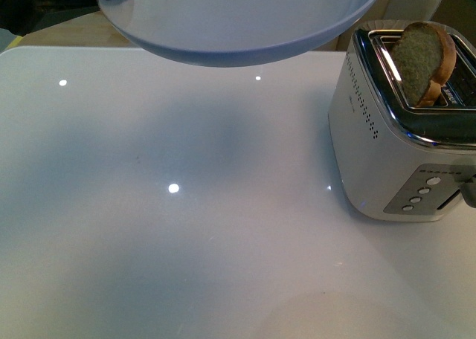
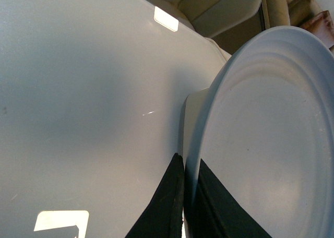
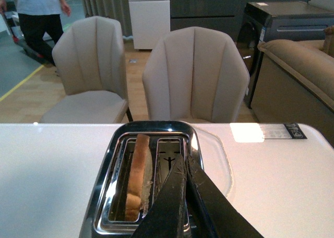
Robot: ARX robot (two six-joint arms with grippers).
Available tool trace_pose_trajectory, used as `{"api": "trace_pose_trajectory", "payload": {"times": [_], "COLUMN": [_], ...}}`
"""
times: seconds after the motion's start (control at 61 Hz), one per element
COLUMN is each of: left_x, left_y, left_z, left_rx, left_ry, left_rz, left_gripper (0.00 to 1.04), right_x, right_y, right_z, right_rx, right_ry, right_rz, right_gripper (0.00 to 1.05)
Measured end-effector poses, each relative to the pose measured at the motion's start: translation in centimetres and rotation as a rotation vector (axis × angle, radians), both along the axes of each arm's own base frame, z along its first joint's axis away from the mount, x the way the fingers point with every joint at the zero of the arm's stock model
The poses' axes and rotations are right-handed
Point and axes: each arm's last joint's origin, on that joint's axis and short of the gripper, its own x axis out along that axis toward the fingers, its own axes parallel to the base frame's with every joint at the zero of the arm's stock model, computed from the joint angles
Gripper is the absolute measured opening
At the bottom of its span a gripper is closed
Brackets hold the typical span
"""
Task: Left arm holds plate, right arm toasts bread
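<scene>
The pale blue-grey plate (image 1: pixel 245 15) hangs in the air over the far side of the white table, seen from above in the front view. In the left wrist view my left gripper (image 2: pixel 183 162) is shut on the rim of the plate (image 2: pixel 271 144). The bread (image 1: pixel 422 62) stands upright in one slot of the silver toaster (image 1: pixel 372 138) at the right, its top poking out. The right wrist view shows the bread (image 3: pixel 138 173) in one slot of the toaster and my right gripper (image 3: pixel 185 162) shut and empty just above the toaster's other, empty slot.
The white glossy table (image 1: pixel 171 227) spreads under the plate. The toaster's button panel (image 1: pixel 424 194) faces the near right. Two beige chairs (image 3: pixel 193 76) stand beyond the table's far edge, with a sofa (image 3: pixel 300 60) and a person (image 3: pixel 39 13) further off.
</scene>
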Motion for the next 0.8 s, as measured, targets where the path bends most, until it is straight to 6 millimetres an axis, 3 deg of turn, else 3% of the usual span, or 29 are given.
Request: {"api": "trace_pose_trajectory", "payload": {"times": [0.41,0.803], "left_x": [0.0,0.0], "left_y": [0.2,0.2], "left_z": [-0.1,0.0], "left_rx": [0.005,0.006], "left_ry": [0.004,0.003], "left_rz": [0.004,0.003], "left_gripper": [0.03,0.03], "right_x": [-3.6,-5.6], "right_y": [0.0,0.0], "right_z": [-1.7,-2.9], "right_rx": [0.0,0.0], "right_ry": [0.003,-0.007], "right_rz": [-0.002,0.0], "right_gripper": [0.02,0.02]}}
